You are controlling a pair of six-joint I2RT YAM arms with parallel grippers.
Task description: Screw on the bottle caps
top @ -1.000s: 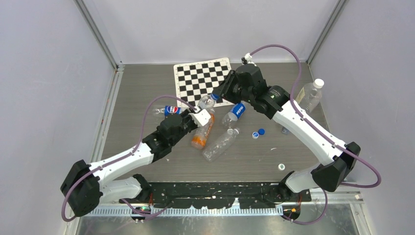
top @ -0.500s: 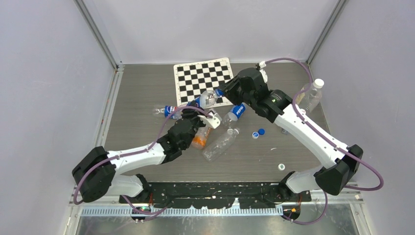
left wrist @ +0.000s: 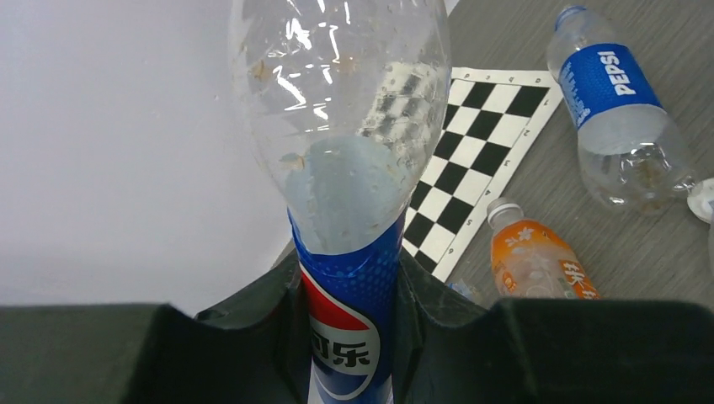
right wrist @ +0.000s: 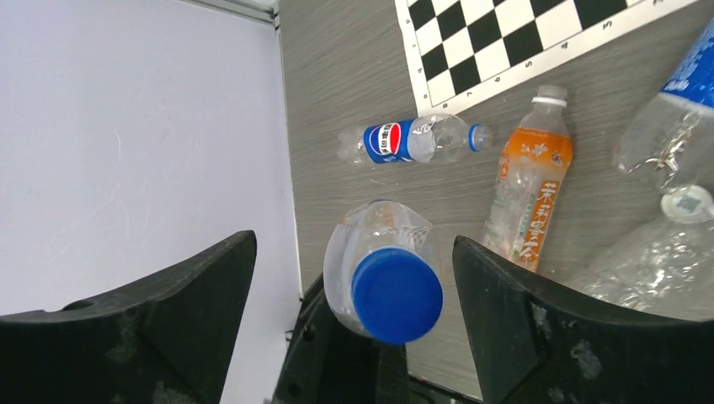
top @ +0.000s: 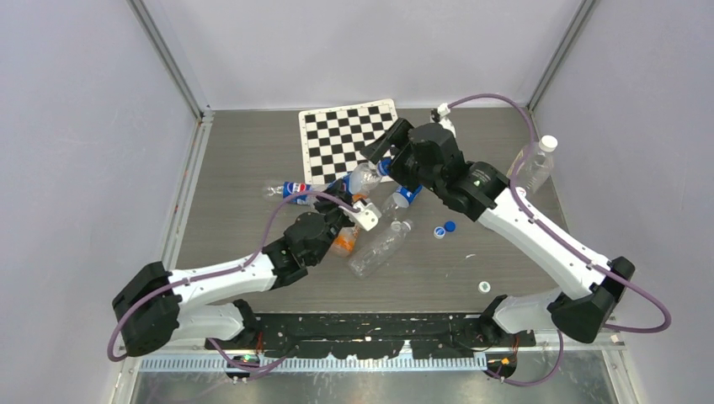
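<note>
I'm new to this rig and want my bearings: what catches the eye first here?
Mid-table, the left gripper is shut on a Pepsi bottle, while the right gripper stands open around its blue cap, not touching it. An orange bottle and other bottles lie beside them, near a checkerboard at the table's far edge. Two loose caps sit to the right.

Bright, even, diffuse light; shadows faint and soft. Specular glints on the clear bottle (left wrist: 337,84). Wrist views go soft at the bottom edge.
</note>
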